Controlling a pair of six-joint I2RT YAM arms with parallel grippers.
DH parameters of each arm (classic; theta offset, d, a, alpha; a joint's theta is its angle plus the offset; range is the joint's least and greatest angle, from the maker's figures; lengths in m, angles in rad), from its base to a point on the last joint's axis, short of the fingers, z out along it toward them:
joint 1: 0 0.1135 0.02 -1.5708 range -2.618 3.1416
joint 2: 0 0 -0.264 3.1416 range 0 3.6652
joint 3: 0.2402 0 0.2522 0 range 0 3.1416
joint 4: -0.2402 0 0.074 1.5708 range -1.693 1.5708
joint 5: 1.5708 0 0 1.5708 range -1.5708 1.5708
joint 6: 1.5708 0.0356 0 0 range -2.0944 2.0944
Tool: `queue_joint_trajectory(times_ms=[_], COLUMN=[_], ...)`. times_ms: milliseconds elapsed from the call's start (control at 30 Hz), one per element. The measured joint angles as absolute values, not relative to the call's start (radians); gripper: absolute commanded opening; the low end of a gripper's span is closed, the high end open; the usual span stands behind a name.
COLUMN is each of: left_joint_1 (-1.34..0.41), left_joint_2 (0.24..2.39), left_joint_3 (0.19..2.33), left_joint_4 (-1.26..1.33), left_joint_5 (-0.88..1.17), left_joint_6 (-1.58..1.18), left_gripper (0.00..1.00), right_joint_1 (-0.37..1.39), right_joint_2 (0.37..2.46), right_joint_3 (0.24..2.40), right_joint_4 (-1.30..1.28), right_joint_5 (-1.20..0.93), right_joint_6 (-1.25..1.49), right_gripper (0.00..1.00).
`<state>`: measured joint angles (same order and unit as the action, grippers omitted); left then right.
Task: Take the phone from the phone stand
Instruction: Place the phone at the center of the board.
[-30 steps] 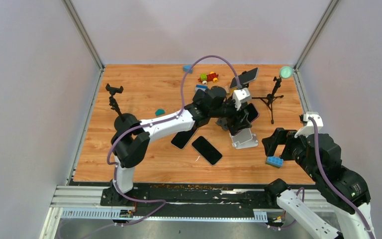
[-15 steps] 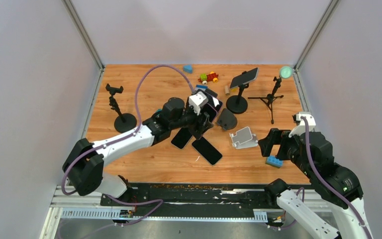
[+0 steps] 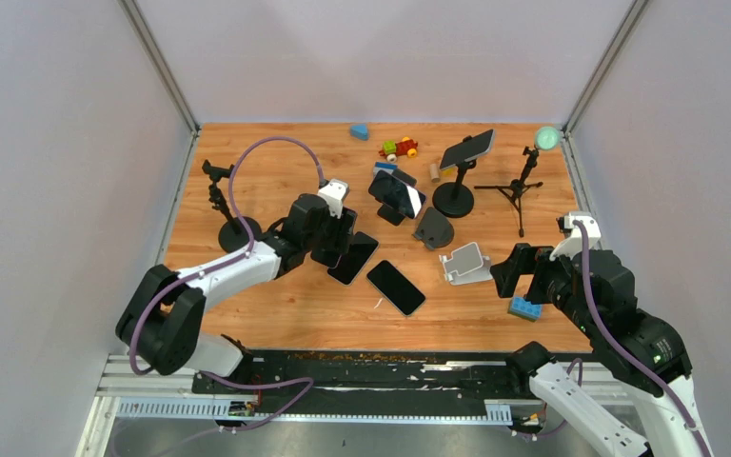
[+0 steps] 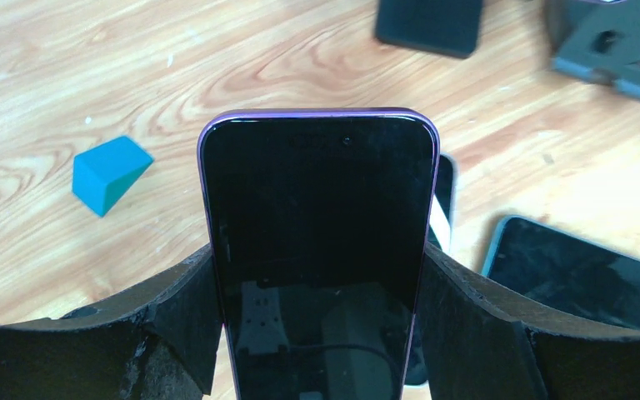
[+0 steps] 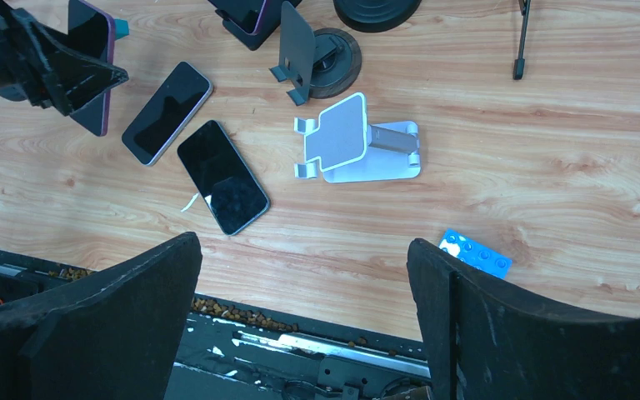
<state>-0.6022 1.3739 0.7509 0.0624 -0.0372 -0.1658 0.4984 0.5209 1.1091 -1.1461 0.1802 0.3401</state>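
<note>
Our left gripper (image 4: 320,279) is clamped on a purple-rimmed black glass phone (image 4: 317,208), one black finger pressed against each long edge, with the upper half of the handset standing free above the fingers. The grip sits on the lower half and looks even on both sides, and the phone is not tilted between the pads as far as we can tell. Its screen is dark and glossy, with no crack that we can make out.

From above, the phone hangs over the wooden table (image 3: 276,162), just beside two dark phones (image 5: 167,112) lying flat, and well apart from the white folding stand (image 5: 358,146) and the dark grey stand (image 3: 433,228), both of which are bare. We judge the lifting-out step done: the phone is clear of every stand, and what is left is to put it down.

The next move calls for lowering it onto bare wood, short of the two flat phones and the small blue wedge block (image 4: 108,171), then spreading the fingers only once it rests. Glass edges are slick, so we would tip it gently.

Our right gripper (image 5: 304,250) hovers with its fingers spread wide and nothing between them, above the near right of the table
</note>
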Motion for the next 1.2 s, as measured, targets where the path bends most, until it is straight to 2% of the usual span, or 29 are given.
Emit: queue_joint_trajectory(times_ms=[433, 767, 867, 1000, 1100, 1200], left_joint_1=[-0.591, -0.556, -0.551, -0.543, -0.538, -0.535], left_joint_2=[1.591, 1.651, 1.687, 1.731, 1.748, 1.751], left_joint_3=[0.830, 0.875, 0.903, 0.946, 0.962, 0.963], left_joint_4=[-0.050, -0.055, -0.071, -0.090, -0.091, -0.089], left_joint_5=[-0.262, -0.269, -0.234, -0.169, -0.128, -0.108], left_joint_6=[-0.158, -0.120, -0.099, -0.079, -0.072, -0.073], left_gripper=[0.00, 0.01, 0.07, 0.22, 0.41, 0.48], right_joint_1=[0.498, 0.498, 0.498, 0.498, 0.498, 0.498], right_joint_2=[0.521, 0.528, 0.533, 0.540, 0.545, 0.550], right_joint_3=[1.109, 1.109, 1.109, 1.109, 1.109, 1.109], right_joint_4=[-1.147, -1.147, -1.147, -1.147, -1.147, -1.147], right_joint_5=[0.181, 0.181, 0.181, 0.181, 0.181, 0.181], right_joint_6=[0.340, 0.339, 0.339, 0.339, 0.339, 0.339], right_gripper=[0.95, 0.95, 0.96, 0.96, 0.96, 0.96])
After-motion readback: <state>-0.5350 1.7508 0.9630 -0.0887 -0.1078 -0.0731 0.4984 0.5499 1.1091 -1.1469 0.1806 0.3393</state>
